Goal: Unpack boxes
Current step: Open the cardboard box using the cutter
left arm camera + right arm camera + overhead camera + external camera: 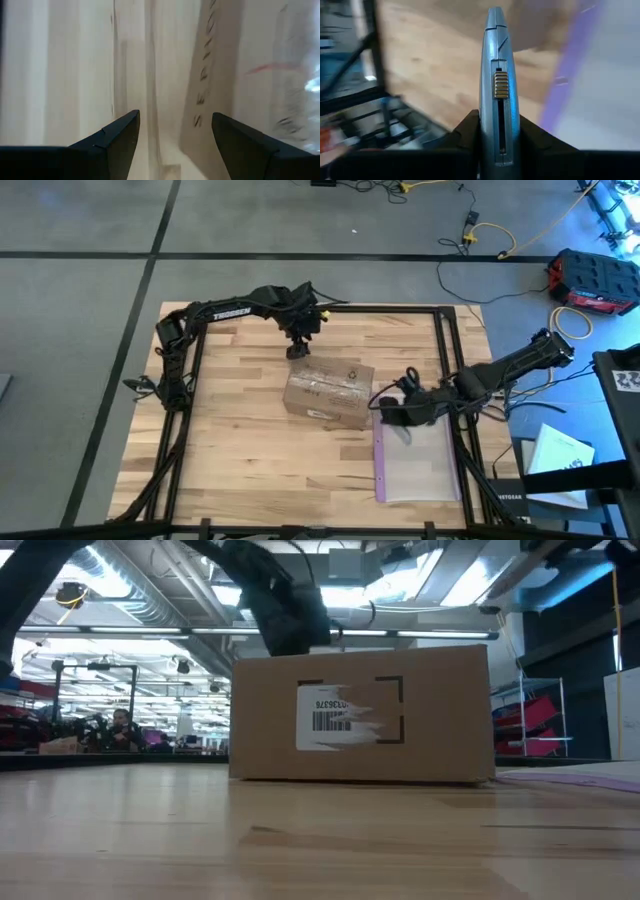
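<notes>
While the left gripper [298, 350] hovers fingers-wide beside the box [328, 394], the right gripper [385, 404] clamps a knife tool [496, 100].

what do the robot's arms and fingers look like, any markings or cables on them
Both arms are dark, jointed tubes. The left arm has white "TROSSEN" lettering along one link. Dark cables bunch around the right arm near its wrist. The left gripper has two black, wedge-shaped fingers tapering to angled tips.
</notes>
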Robot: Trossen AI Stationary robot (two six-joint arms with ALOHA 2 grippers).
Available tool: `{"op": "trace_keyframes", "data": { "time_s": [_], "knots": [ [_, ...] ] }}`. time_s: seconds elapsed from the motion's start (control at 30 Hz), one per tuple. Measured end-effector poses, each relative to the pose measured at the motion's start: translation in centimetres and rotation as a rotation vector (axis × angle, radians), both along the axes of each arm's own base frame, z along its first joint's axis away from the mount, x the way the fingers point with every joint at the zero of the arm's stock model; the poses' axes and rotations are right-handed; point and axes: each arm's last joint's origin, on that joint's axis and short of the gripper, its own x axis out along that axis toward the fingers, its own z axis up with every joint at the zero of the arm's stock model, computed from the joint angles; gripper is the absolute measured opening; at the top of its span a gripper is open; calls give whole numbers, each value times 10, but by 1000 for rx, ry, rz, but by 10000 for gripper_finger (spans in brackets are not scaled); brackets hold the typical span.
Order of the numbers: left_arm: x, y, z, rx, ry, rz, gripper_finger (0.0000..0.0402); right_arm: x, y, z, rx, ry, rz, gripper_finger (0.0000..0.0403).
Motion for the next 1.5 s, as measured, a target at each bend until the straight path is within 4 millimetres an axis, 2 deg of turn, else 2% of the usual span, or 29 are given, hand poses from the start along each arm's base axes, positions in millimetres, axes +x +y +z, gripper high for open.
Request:
{"op": "trace_keyframes", "data": {
  "time_s": [0.13,0.27,0.43,0.53,0.73,1.13,1.27,1.5],
  "knots": [
    [-2,-6,22,56,-97,-31,237,-10,-6,5,-17,35,-9,62],
    [2,-18,45,108,-241,-137,237,-9,-21,-1,4,56,-37,62],
    [16,-44,47,96,-303,-255,237,-7,-51,-5,64,63,44,62],
    [27,-58,45,126,-342,-327,237,-5,-71,-9,119,54,75,62],
    [47,-74,23,112,-320,-391,237,7,-94,-14,163,3,101,62],
    [63,-101,-4,60,-268,-442,237,7,-98,-15,159,11,119,62],
    [64,-101,-19,52,-280,-429,237,9,-100,-18,162,33,72,62],
    [61,-100,-29,29,-289,-396,237,21,-101,-26,201,68,52,62]
  ]
}}
